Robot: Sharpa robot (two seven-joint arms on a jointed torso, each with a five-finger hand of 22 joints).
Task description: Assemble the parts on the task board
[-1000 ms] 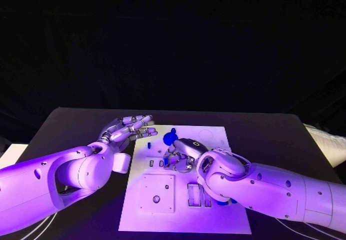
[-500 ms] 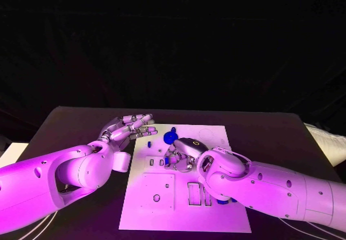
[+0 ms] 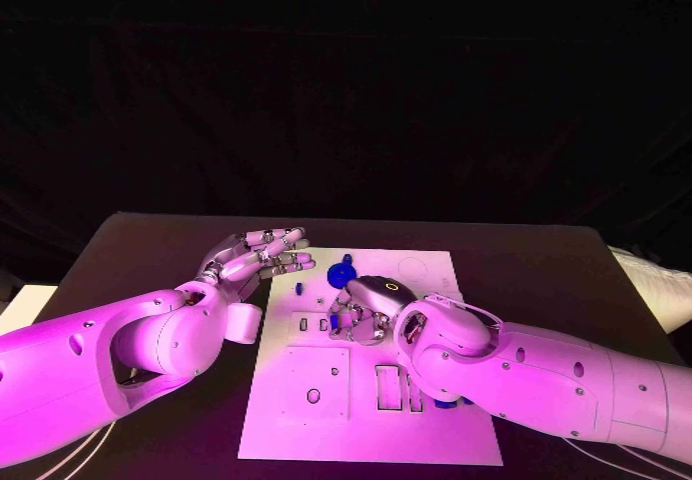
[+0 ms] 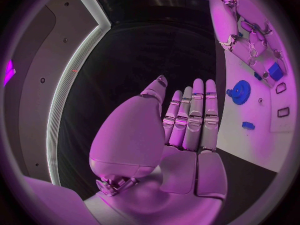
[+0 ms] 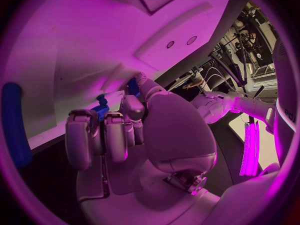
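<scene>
The right hand (image 3: 368, 305) hovers at the middle of the task board (image 3: 433, 420), fingers (image 5: 94, 135) curled, pinching a small blue part (image 5: 100, 108). The left hand (image 3: 257, 255) hovers at the board's left edge, fingers (image 4: 194, 115) straight, slightly apart, empty. A blue gear (image 3: 340, 273) lies near the board's far edge.

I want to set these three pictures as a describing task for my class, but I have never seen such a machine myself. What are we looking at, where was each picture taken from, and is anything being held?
This is a robot with two white arms, each ending in a silver hand with many fingers. The big picture comes from a camera on its head, looking down at a black table. The two round pictures come from cameras at its wrists, looking out past each hand.

On the table lies a white task board with slots and holes. Small blue parts lie on it, such as a blue gear.

The left hand hovers beside the board, fingers straight and only slightly apart, holding nothing. The right hand is bent down over the board's middle, its fingers closed on a small blue part.
</scene>
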